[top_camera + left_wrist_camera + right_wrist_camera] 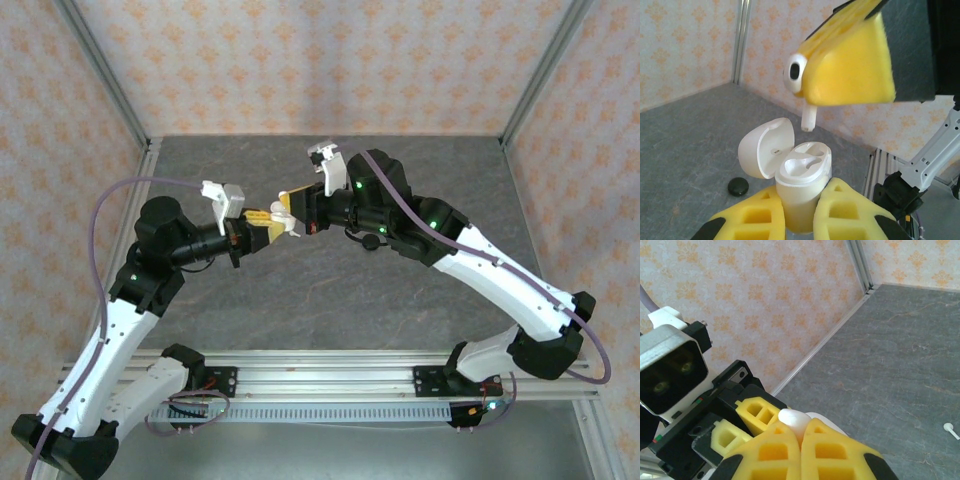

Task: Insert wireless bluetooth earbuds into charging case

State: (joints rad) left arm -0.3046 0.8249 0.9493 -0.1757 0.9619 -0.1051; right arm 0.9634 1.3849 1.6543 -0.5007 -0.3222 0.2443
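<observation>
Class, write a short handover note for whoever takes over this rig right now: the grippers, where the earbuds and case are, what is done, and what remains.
Left gripper: shut on the charging case, held off the table, lid open.
Right gripper: shut on a white earbud, stem down, above the case and not touching it.
On the table: another white earbud, and a small black piece, possibly a black earbud.
Done: case open, first earbud lined up. Both sockets look empty.
Left: seat this earbud, then fetch the rest.
</observation>
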